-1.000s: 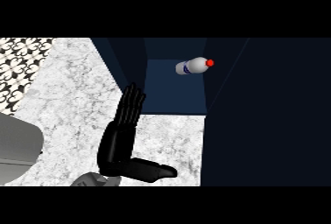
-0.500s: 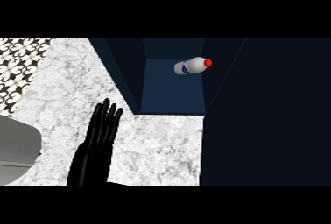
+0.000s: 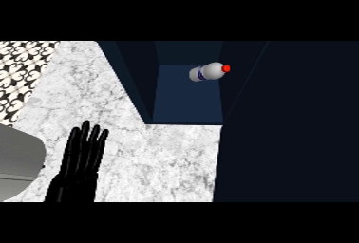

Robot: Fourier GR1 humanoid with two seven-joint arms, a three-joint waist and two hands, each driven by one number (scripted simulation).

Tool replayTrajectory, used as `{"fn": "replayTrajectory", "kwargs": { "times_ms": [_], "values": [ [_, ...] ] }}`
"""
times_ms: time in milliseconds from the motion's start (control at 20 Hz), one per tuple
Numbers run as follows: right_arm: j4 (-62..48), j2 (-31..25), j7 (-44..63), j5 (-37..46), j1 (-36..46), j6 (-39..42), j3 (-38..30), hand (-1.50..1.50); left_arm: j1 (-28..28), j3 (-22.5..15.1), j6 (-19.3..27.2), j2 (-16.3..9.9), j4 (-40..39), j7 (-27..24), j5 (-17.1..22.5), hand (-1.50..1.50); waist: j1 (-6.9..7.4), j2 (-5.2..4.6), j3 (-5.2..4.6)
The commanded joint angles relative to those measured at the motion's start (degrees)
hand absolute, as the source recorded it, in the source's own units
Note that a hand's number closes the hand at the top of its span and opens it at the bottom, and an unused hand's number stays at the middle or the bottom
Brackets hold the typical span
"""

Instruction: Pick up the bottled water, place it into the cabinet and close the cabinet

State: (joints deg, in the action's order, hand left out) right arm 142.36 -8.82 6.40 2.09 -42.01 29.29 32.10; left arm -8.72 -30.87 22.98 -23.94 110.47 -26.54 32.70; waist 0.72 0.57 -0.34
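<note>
The bottled water (image 3: pixel 208 71), white with a blue band and a red cap, sits inside the dark blue cabinet (image 3: pixel 188 95) near its back right. The cabinet door (image 3: pixel 288 123) fills the right side of the view as a large dark panel. My left hand (image 3: pixel 79 168) shows at the lower left over the marble counter, fingers straight and pointing up, holding nothing. It is well apart from the cabinet opening and the bottle. My right hand is out of view.
The white marble counter (image 3: pixel 168 156) spans the middle. A grey rounded object (image 3: pixel 17 161) sits at the left edge beside my left hand. A black-and-white patterned floor (image 3: pixel 21 61) shows at the upper left.
My left hand has drawn back from the cabinet's left edge, moving down and left over the counter with its fingers straight. The bottle has stayed in place.
</note>
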Motion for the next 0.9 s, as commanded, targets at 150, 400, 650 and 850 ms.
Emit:
{"fn": "replayTrajectory", "kwargs": {
  "times_ms": [150, 400, 650, 850],
  "values": [
    [4.6, 4.5, 8.5, 11.1, 11.0, -1.9, 14.7, 1.50, -3.7, 1.4, -1.4, -1.9, 1.6, -1.4, 0.3, -1.50, 0.44, 0.01, -0.16],
    [2.3, 7.6, 14.7, 12.2, 19.6, -3.2, 16.3, 1.50, -6.5, 6.4, -5.1, -5.4, 3.3, -1.5, 4.4, -1.50, 0.98, 0.23, -0.29],
    [-1.6, 8.5, 18.0, 12.2, 27.0, -8.8, 18.2, 1.50, -7.5, 9.4, -7.4, -7.9, 5.0, -0.6, 6.7, -1.50, 0.71, 0.37, -0.27],
    [-4.6, 8.5, 19.8, 11.7, 33.4, -12.2, 17.5, 1.50, -9.1, 9.4, -9.4, -7.7, 4.3, -2.3, 7.1, -1.50, 1.25, 0.05, -0.32]
  ]
}}
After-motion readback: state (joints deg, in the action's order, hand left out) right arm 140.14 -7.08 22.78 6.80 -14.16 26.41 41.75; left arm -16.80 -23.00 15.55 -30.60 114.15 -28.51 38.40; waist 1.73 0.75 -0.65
